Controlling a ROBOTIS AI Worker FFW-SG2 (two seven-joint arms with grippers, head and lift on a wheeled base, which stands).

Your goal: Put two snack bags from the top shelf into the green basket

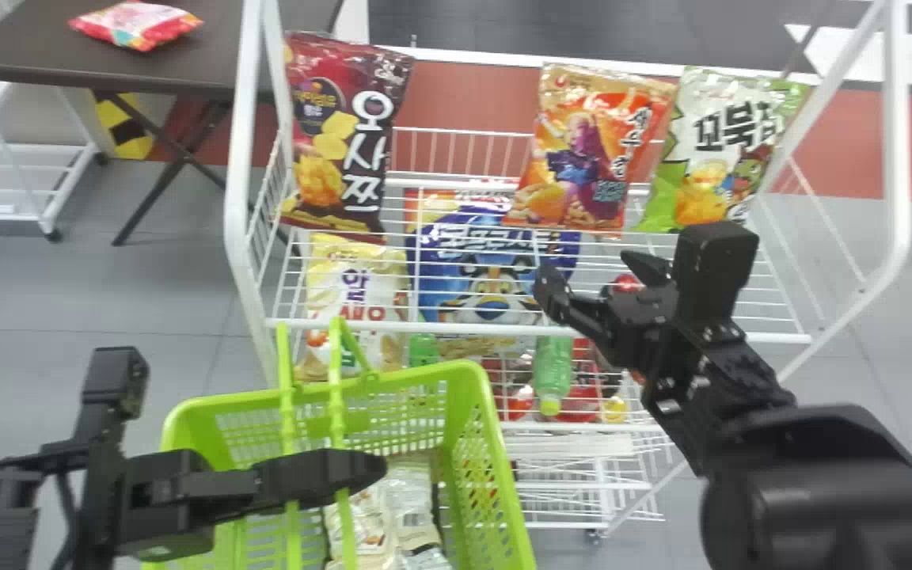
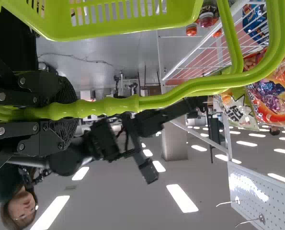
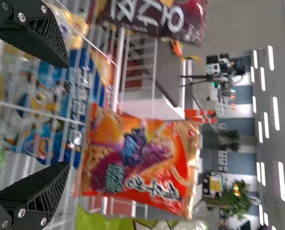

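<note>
White wire top shelf, ahead. Green basket, nearer, to the left. Orange snack bag upright on the shelf, straight beyond the spread right tool, the closer one. Left tool pinching the basket's handle.

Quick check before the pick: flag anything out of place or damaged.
A pink-red snack bag lies flat on the dark table, away from the white rack, so it may be stray. I see no spill or damage.
</note>
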